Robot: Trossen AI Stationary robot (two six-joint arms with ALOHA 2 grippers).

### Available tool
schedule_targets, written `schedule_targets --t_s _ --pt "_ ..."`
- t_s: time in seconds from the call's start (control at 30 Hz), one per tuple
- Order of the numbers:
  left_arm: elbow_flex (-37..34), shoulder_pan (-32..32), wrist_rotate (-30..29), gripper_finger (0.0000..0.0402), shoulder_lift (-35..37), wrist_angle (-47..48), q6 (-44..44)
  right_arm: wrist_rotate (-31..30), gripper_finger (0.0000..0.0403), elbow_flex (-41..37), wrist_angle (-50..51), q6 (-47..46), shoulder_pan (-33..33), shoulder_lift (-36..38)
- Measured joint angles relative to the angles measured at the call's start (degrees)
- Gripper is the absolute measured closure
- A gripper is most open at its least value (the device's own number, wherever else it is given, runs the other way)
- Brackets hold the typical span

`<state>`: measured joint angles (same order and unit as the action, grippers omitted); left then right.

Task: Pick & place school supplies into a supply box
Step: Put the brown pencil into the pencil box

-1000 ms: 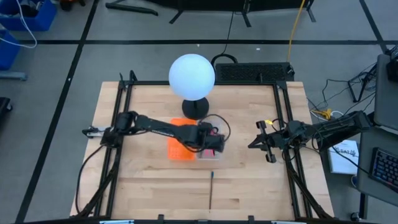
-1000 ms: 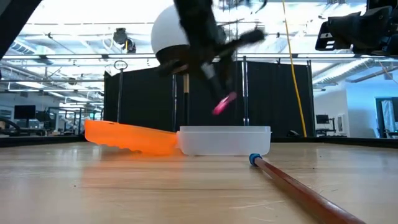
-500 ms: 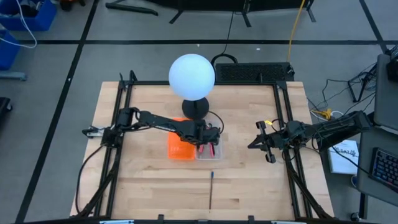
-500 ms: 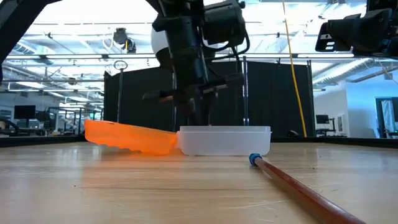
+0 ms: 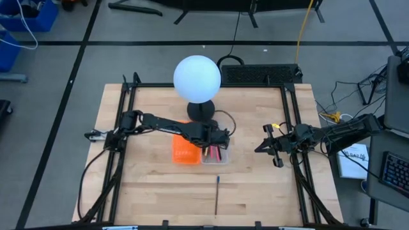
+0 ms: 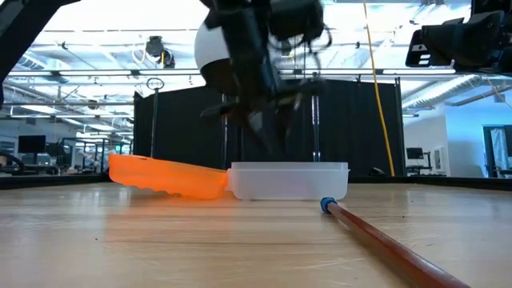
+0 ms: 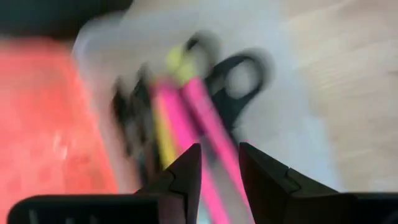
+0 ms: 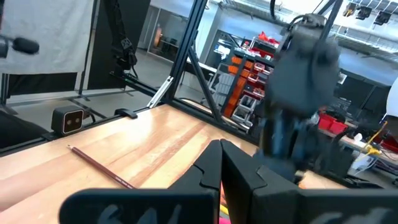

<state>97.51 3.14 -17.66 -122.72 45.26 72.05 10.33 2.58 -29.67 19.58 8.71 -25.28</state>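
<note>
The supply box lies mid-table: a clear tray (image 5: 220, 160) joined to an orange perforated half (image 5: 185, 152), both also in the low view, clear tray (image 6: 290, 181) and orange half (image 6: 168, 176). Inside the tray lie two pink pens (image 7: 186, 106), a yellow one (image 7: 163, 134), dark ones and black-handled scissors (image 7: 239, 74). My left gripper (image 7: 219, 163) hovers open just above the tray (image 6: 268, 140), touching nothing. A red-brown pencil (image 5: 216, 195) with a blue end lies on the table nearer the near edge. My right gripper (image 8: 221, 149) waits shut at the right side.
A white globe lamp (image 5: 197, 80) on a black base stands just beyond the box. The pencil (image 6: 384, 244) runs from the tray's front toward the near edge. Bare wood lies left and right of the box. Black frame rails edge the table.
My left gripper, carrying a pink pen slanted above the clear tray, went down into the tray and has come up again a little without it. The pink pen now lies in the tray beside the others. My right arm kept still.
</note>
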Motion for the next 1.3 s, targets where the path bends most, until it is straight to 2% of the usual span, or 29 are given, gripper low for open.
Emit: schedule_targets --t_s 0.13,0.23,0.33,0.5,0.57,0.67,0.73,0.8,0.9,0.97,1.03,1.1,1.2,1.3 --pt "5.68 1.7 -6.63 0.0287 2.38 4.06 -12.17 0.0 0.0403 0.0 0.06 -0.75 0.0 0.0" --pt "8.02 5.24 -12.84 0.0288 8.22 10.5 -13.98 0.0 0.0403 -0.01 0.65 -0.83 0.0 0.0" --pt "7.51 9.28 -18.8 0.0304 15.97 15.88 -15.44 -0.21 0.0403 -0.01 1.29 -1.22 0.0 -0.01" --pt "1.52 17.07 -31.04 0.0362 28.31 21.95 -16.48 -9.35 0.0403 -0.01 2.21 -3.02 0.02 0.0" --pt "-2.98 19.9 -32.2 0.039 33.0 22.05 -17.51 -13.21 0.0403 -0.01 2.19 -5.54 0.0 -0.02" --pt "-11.58 23.3 -32.88 0.0393 39.82 18.05 -25.11 -15.02 0.0403 -0.01 2.15 -7.84 -0.02 -0.02" --pt "-17.44 24.19 -32.58 0.0396 44.06 9.98 -35.91 -15.02 0.0403 0.01 2.2 -7.8 -0.02 -0.03" --pt "-22.61 23.9 -29.57 0.0397 48.41 -1.27 -48.95 -15.02 0.0403 0.01 2.54 -7.07 -0.02 -0.07" --pt "-29.49 22.33 -23.1 0.0397 53.95 -18.64 -68.5 -15.02 0.0403 0.01 2.86 -6.41 -0.02 -0.21" --pt "-34.12 21.62 -17.73 0.0398 57.04 -26.06 -77.81 -15.02 0.0403 0.01 2.97 -6.36 -0.02 -0.26" --pt "-38.64 21.04 -14.39 0.0397 60.22 -31.82 -83.82 -15.02 0.0403 0.0 2.98 -6.49 0.0 -0.26" --pt "-42.84 20.37 -13.44 0.0397 64.33 -35.71 -87.5 -15.0 0.0403 0.01 3.07 -6.81 0.0 -0.26" --pt "-48.17 18.58 -11.46 0.0399 71.48 -36.99 -89.11 -14.84 0.0403 0.01 3.68 -6.89 0.0 -0.28" --pt "-53.14 15.12 -4.68 0.0398 79.02 -38.19 -89.16 -14.84 0.0403 0.0 4.88 -6.89 0.0 -0.32"
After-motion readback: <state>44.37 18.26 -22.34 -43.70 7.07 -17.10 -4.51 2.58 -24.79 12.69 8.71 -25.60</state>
